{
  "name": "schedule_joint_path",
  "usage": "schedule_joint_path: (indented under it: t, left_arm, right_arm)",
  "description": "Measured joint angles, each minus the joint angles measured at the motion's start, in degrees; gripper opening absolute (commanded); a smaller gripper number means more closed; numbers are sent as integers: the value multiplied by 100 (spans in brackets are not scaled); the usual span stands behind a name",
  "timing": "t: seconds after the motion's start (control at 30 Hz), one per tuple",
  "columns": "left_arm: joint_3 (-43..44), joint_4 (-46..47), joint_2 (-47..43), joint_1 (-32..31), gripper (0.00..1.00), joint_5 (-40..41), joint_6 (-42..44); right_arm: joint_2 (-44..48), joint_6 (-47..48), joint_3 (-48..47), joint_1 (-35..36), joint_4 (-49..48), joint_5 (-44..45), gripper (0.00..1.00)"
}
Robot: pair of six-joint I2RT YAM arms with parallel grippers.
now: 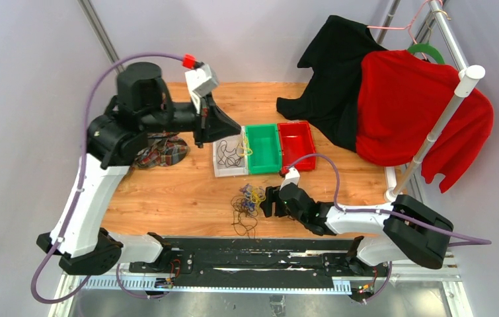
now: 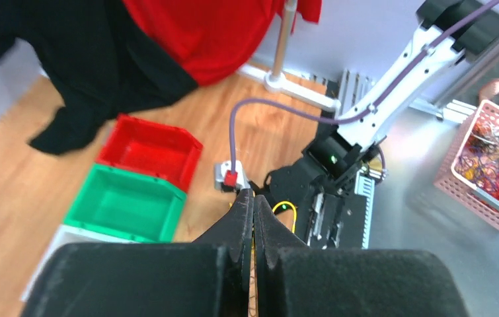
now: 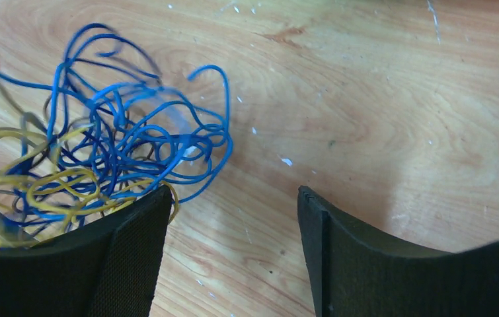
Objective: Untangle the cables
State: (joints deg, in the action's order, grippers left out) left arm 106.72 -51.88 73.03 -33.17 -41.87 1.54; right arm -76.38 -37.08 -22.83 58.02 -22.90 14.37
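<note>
Where the cables lie: a loose clump of blue, yellow and black cables (image 1: 248, 201) sits on the bench (image 1: 167, 191), in front of the bins and just beside the right hand; a few black strands trail toward the near edge.
Right hand (image 1: 266, 201): low over the bench, its fingers (image 3: 379, 264) spread apart with bare wood between them; in the wrist view the cables run behind one finger.
Left hand (image 1: 230, 132): raised above the white bin, fingertips pressed together; whether a wire is pinched between them cannot be told.
White bin (image 1: 230, 174): holds a few black loops.
Green bin (image 1: 263, 148) and red bin (image 1: 297, 145): side by side, right of the white bin.
Garments: one black (image 1: 332, 72) and one red (image 1: 405, 105), hanging at the far right.
</note>
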Motion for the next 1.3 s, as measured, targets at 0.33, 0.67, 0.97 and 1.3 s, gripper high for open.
schedule_joint_path:
  t: [0.33,0.67,0.97,1.3]
  left_arm:
    - [1685,-35,55,4,0,181,-2]
    - [1598,-98,219,4,0,337,92]
    - [1694,-105,258,4,0,487,240]
    - [2448,-129,267,4,0,1032,654]
  right_arm:
    - [719,111,24,0,761,140,79]
    - [2505,1235,-1429,4,1803,262,82]
    - [1766,2020,-2570,501,1541,-393,80]
    - [118,2140,-2651,535,907,-496,64]
